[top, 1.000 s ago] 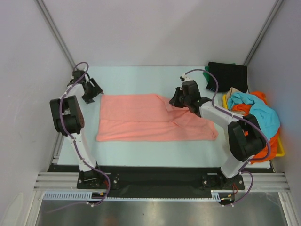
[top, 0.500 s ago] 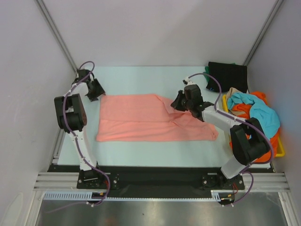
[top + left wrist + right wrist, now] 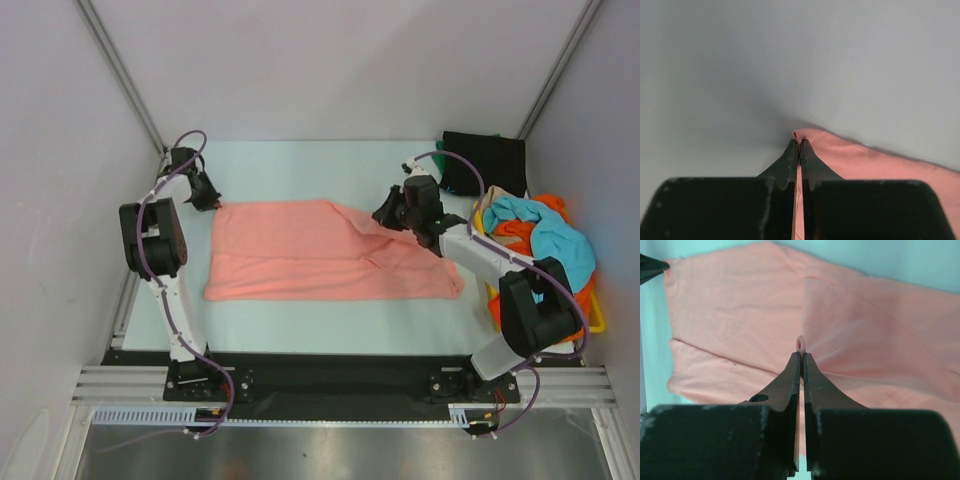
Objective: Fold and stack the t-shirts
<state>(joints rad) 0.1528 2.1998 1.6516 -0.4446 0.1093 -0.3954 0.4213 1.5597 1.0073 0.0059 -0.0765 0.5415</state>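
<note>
A salmon pink t-shirt [image 3: 310, 265] lies spread across the middle of the pale table. My left gripper [image 3: 213, 203] is shut on its far left corner; in the left wrist view the pink cloth [image 3: 850, 155] is pinched between the closed tips [image 3: 799, 144]. My right gripper [image 3: 385, 214] is shut on a fold of the same shirt near its far right part, with a small pink tuft above the tips [image 3: 801, 356] and the shirt [image 3: 740, 315] spread beyond. More t-shirts, turquoise [image 3: 545, 232] and orange [image 3: 520, 232], are piled at the right.
A yellow tray [image 3: 597, 318] holds the pile of shirts at the right edge. A black shirt [image 3: 485, 160] lies folded at the far right corner, with a green edge under it. Slanted frame posts [image 3: 120, 70] rise at both back corners.
My left gripper moved right to the shirt's far left corner and closed on it. My right gripper, still shut on the cloth, shifted right and away from me.
</note>
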